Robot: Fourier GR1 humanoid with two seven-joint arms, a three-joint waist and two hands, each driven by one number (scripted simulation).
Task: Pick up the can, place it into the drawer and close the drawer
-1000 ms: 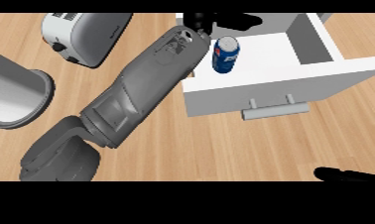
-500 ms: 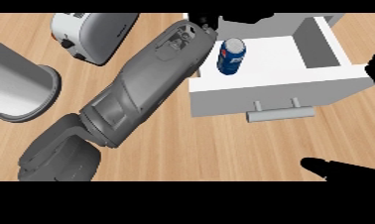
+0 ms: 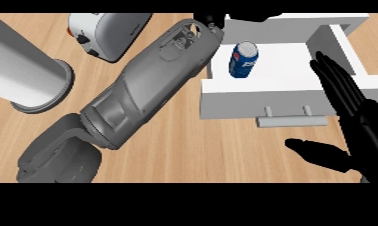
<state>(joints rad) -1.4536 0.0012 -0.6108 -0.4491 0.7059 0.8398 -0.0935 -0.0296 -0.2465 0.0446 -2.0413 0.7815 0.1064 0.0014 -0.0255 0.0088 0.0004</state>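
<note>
A blue can stands upright inside the open white drawer, near its left wall. My left forearm runs diagonally up from the lower left to the drawer's far left corner. Only a bit of the left hand shows there at the top edge, above the can and apart from it. At the right edge my right hand is open with straight fingers, beside the drawer's front right corner, its thumb pointing left below the drawer's handle.
A white toaster sits at the back, left of my left forearm. A large grey cylinder stands at the far left on the wooden counter.
My right hand has risen from the lower right corner into view beside the drawer's front. The view has shifted a little; the can stays upright in the drawer and the left hand stays above it.
</note>
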